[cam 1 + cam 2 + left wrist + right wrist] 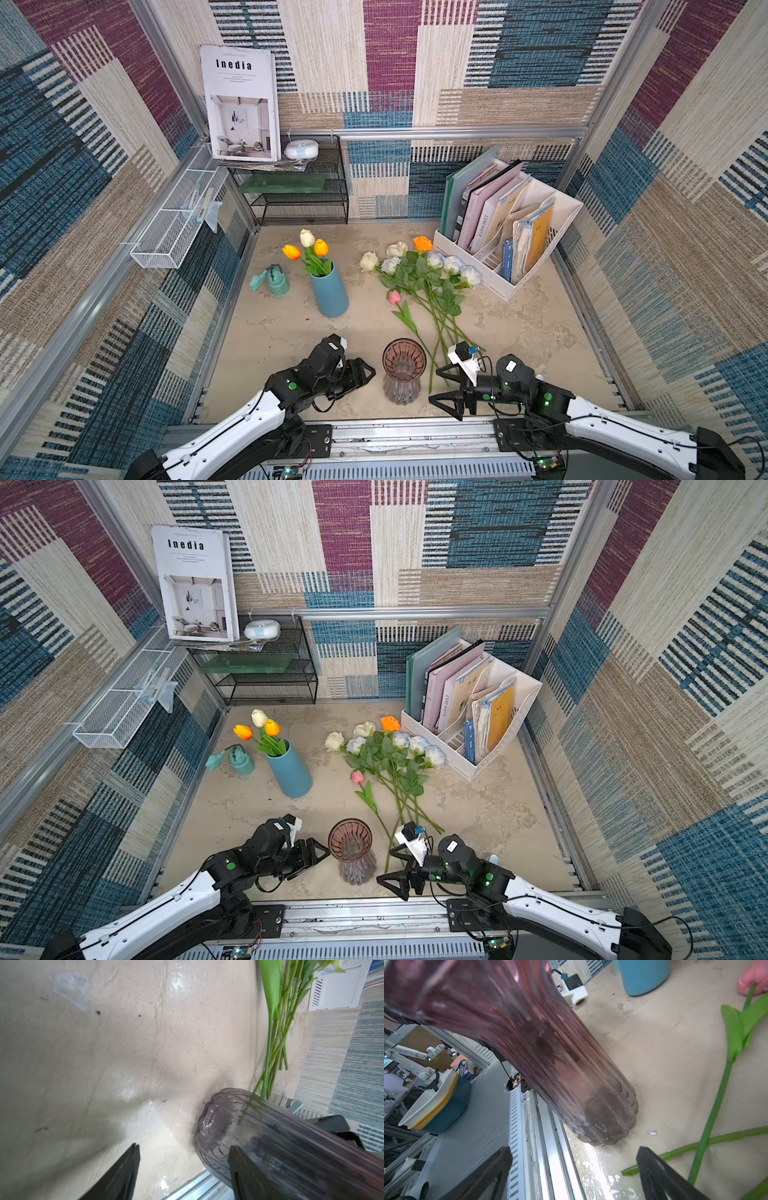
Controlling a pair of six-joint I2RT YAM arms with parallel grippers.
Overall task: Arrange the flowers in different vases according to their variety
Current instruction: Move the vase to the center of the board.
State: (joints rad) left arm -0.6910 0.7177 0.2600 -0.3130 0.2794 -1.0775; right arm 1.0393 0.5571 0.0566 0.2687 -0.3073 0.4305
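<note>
Sorting looks part done. Three tulips, white, orange and yellow, stand in the blue vase left of centre on the worktop, with a small teal watering can just beside it. The purple glass vase stands upright and empty near the front edge, between the two arms. No rose is in it yet: the roses lie in a loose bunch right of centre, heads toward the file box, stems fanning back toward the front. A pink tulip lies alongside them, its stem crossing a rose stem close to the purple vase.

The left claw is open and empty. In its wrist view bare worktop and the purple vase's ribbed edge show between the jaws, and one finger is close against the vase's side; whether it touches I cannot tell. The right claw is spread wide and holds nothing, facing the vase from the other side, the stem ends just beside it.

I judge the step in hand to be readying the purple vase for the roses. The next move calls for the right claw to close on one stem only, clear of where stems cross, lift it, turn it upright and feed the cut end through the mouth. Since the glass may tip, the left claw would do well to steady it. The pink tulip belongs in the blue vase.
</note>
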